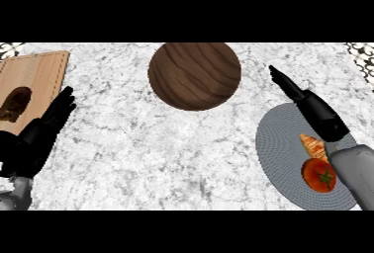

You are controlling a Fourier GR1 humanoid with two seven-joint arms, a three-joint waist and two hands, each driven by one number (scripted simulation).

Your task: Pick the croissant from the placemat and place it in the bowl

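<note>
The croissant point(312, 146) lies on a round grey placemat point(281, 148) at the right, half hidden under my right forearm. Beside it on the mat sits a red tomato point(319, 175). My right hand point(314, 109) hovers above the mat's far edge, just beyond the croissant, fingers straight and pointing up-left; it holds nothing. A dark wooden bowl point(194, 75) stands at the top centre of the marble counter. At the left edge rests my left hand point(40, 136), open with fingers up.
A light wooden cutting board point(40, 74) lies at the top left with a dark brown item point(15, 104) on it. Bare marble counter point(161, 153) stretches between the bowl, the placemat and my left hand.
</note>
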